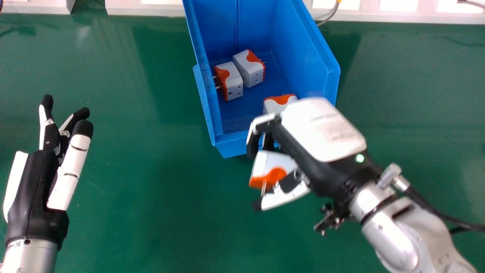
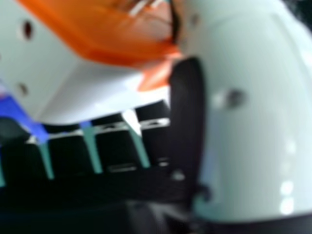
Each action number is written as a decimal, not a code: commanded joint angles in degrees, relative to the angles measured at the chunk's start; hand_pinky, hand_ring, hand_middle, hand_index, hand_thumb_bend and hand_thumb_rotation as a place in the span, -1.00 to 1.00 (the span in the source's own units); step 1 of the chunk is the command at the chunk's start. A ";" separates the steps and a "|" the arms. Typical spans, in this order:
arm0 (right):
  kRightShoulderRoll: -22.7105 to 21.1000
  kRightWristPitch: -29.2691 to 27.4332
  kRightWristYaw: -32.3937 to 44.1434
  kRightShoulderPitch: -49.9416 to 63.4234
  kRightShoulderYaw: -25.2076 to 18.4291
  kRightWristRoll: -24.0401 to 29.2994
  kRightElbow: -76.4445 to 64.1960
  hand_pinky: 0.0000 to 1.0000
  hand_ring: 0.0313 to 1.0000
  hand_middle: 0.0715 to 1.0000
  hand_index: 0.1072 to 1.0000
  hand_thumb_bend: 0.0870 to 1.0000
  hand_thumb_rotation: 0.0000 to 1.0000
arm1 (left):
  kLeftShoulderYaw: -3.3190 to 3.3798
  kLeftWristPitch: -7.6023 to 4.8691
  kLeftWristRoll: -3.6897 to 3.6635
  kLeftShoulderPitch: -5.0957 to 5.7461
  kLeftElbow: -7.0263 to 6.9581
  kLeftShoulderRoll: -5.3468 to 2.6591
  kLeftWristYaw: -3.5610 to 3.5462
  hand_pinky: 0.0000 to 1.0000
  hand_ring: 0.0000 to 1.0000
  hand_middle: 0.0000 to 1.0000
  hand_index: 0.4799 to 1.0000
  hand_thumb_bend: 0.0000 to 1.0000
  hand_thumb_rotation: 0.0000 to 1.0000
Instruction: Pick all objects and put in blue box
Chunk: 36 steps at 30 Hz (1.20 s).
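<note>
Green counter (image 1: 144, 212): running smooth and glossy beneath the work, with a pale strip (image 1: 151, 9) lining its far edge.
Blue box (image 1: 232, 146): standing upright at the far middle of the counter, its open top facing up, its low front wall facing the robot; holding three white-and-orange plug adapters.
Left-wall adapter (image 1: 233, 81): lying inside the box close to the left wall, its orange end and metal prongs pointing toward that wall, its holes facing the robot.
Rear adapter (image 1: 250, 68): lying just beside the first and slightly farther back, its prongs pointing right.
Front adapter (image 1: 274, 106): sitting nearer the front wall, to the right; probably resting on the box floor, its lower part being covered by the right arm's hand.
Right robot hand (image 1: 322, 131): hanging over the near right corner of the box, bending its fingers around one side of a fourth adapter and setting its thumb against the other; closing only as far as the block allows.
Held adapter (image 1: 263, 165): staying outside the box, just on the robot's side of the front wall, its orange end and prongs facing the robot; in the right hand view, sitting close against the pale thumb (image 2: 253, 122).
Left robot hand (image 1: 38, 189): hovering over the counter, well left of the box, extending its fingers loosely, gripping nothing.
</note>
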 commanded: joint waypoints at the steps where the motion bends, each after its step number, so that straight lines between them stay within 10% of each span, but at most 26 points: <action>1: 1.32 -0.94 -2.23 -4.45 -1.20 0.50 0.64 -0.89 -0.85 -0.80 -0.19 -0.13 -0.72 | 0.45 -1.82 0.41 -0.53 0.23 0.70 -0.28 0.76 0.83 0.84 0.61 0.14 0.70; 12: 4.01 -0.75 -5.77 -22.33 -0.42 -1.23 17.87 -0.84 -0.78 -0.69 -0.19 -0.13 -0.72 | 0.23 -3.54 0.92 -0.33 0.78 0.58 -0.08 0.72 0.82 0.82 0.63 0.09 0.69; 31: 10.82 0.87 -17.24 -52.17 6.89 -2.24 66.70 -0.44 -0.24 -0.12 -0.15 -0.13 -0.71 | 0.83 -3.84 -1.26 1.21 -0.14 0.43 -1.54 0.77 0.83 0.84 0.65 0.12 0.68; 36: 12.17 -0.48 -18.17 -55.52 7.82 -0.33 75.23 -0.33 -0.09 0.02 -0.14 -0.12 -0.72 | 0.76 -3.38 -0.91 2.10 -1.36 0.12 -1.26 0.75 0.83 0.84 0.63 0.06 0.68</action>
